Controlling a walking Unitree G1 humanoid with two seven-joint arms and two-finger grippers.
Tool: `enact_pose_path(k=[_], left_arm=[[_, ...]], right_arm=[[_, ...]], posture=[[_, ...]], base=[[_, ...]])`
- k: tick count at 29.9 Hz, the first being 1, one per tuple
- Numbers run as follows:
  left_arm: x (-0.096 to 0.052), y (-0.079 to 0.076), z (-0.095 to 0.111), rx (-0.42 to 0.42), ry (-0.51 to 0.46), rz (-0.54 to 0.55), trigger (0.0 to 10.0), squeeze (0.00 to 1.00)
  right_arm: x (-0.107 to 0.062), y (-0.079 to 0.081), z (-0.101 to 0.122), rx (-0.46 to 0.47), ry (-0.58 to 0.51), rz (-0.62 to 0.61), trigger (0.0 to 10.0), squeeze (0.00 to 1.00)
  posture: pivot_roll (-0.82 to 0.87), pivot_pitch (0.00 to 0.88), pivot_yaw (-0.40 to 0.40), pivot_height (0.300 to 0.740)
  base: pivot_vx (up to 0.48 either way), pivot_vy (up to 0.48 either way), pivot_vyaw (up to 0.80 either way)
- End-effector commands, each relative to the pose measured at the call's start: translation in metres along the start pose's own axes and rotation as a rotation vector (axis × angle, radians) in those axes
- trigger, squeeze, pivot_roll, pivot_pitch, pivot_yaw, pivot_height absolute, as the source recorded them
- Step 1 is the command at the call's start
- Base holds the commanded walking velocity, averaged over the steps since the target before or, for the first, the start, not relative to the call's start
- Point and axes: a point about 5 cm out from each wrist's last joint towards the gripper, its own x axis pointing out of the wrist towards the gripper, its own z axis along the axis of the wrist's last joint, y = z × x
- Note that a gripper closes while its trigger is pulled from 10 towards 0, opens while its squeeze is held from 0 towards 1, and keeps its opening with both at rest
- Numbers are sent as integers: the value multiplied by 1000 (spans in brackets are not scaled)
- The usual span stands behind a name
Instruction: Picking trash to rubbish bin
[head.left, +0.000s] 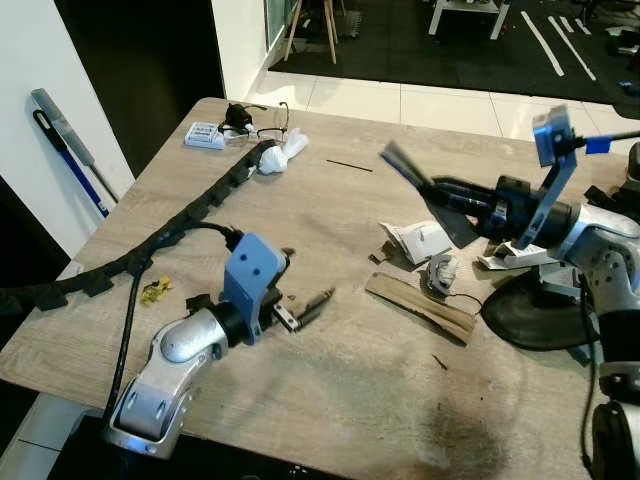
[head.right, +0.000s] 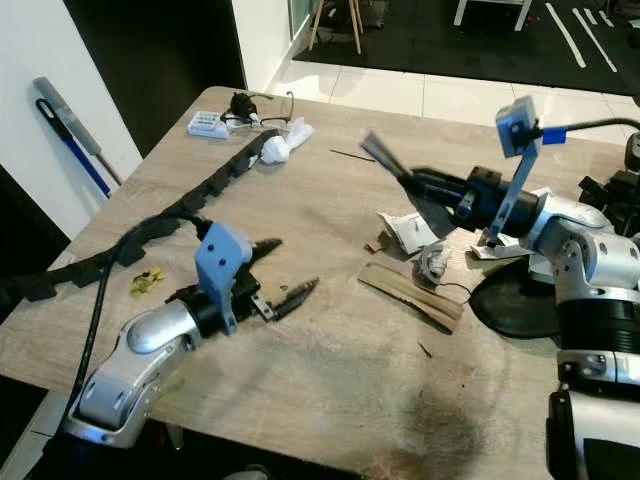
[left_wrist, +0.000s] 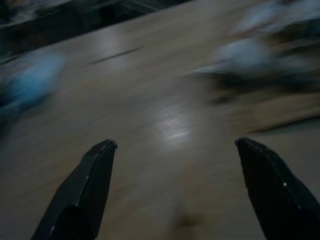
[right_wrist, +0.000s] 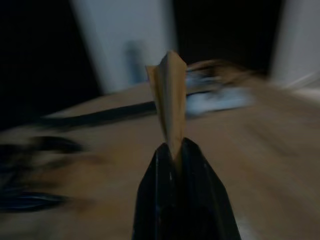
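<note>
Right tool raised above the desk, fingers pinched tight on a tan paper scrap. Scrap's long axis runs on from the fingertips, pointing out toward the robot's left and away; blurred in the head views. Left tool low over the desk, fingers spread wide, nothing between them. Cardboard strip and crumpled wrappers lie on the desk beneath the right arm.

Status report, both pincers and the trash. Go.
Right pincer shut on a brown paper scrap, lifted over the table. Left pincer open, empty, low over the wood. Cardboard strip and crumpled wrappers remain.
</note>
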Motion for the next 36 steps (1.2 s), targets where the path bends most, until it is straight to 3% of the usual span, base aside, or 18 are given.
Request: enact_pose_path(k=[1, 2, 3, 4, 5, 6, 7, 8, 11, 12, 14, 19, 21, 24, 36], left_arm=[[-3, 12, -6, -9, 20, 126, 10000, 0], [-5, 21, -4, -40, -6, 219, 10000, 0], [-6, 23, -3, -44, -16, 245, 10000, 0], [-6, 23, -3, -44, -16, 245, 10000, 0], [-15, 46, -5, -125, -17, 405, 10000, 0], [-15, 46, -5, -125, -17, 405, 10000, 0], [-20, 54, -7, -175, -13, 465, 10000, 0], [-23, 59, -7, -168, -16, 491, 10000, 0], [-23, 60, -6, -151, -18, 499, 10000, 0], [-21, 58, -2, -129, -33, 490, 10000, 0], [-20, 55, -1, -145, -41, 503, 10000, 0], [-17, 49, 1, -144, -50, 483, 10000, 0], [-16, 49, 1, -142, -53, 484, 10000, 0], [-17, 49, 2, -144, -56, 484, 10000, 0], [-16, 40, 0, -141, -48, 444, 10000, 0]], right_arm=[[-2, -2, -6, -90, -6, -125, 1451, 0], [1, 2, -12, -159, -32, -221, 1451, 0], [2, 3, -15, -161, -39, -245, 9529, 0], [2, 3, -15, -161, -39, -245, 9529, 0], [12, 27, -23, -123, -125, -289, 10000, 0], [12, 27, -23, -123, -125, -289, 10000, 0], [15, 35, -24, -125, -162, -311, 10000, 0], [18, 47, -27, -132, -183, -328, 10000, 0], [21, 53, -29, -143, -194, -341, 10000, 0], [30, 70, -37, -182, -190, -353, 10000, 0], [36, 81, -43, -210, -196, -362, 10000, 0], [38, 87, -46, -174, -221, -414, 10000, 0], [36, 89, -51, -67, -218, -444, 10000, 0], [34, 92, -56, -28, -192, -454, 10000, 0], [27, 94, -63, -47, -152, -492, 10000, 0]], posture=[[14, 162, 44, 740], [14, 162, 44, 740], [14, 162, 44, 740], [14, 162, 44, 740], [25, 158, 41, 740], [25, 158, 41, 740], [25, 158, 41, 740], [26, 158, 42, 740], [26, 157, 41, 740], [32, 150, 44, 740], [32, 148, 47, 740], [26, 151, 35, 740], [33, 151, 33, 740], [26, 156, 36, 740], [23, 158, 28, 740]], base=[[0, 0, 0], [0, 0, 0], [0, 0, 0], [0, 0, 0], [0, 0, 0], [0, 0, 0], [0, 0, 0], [0, 0, 0], [0, 0, 0], [0, 0, 0], [0, 0, 0], [0, 0, 0], [0, 0, 0], [0, 0, 0], [0, 0, 0]])
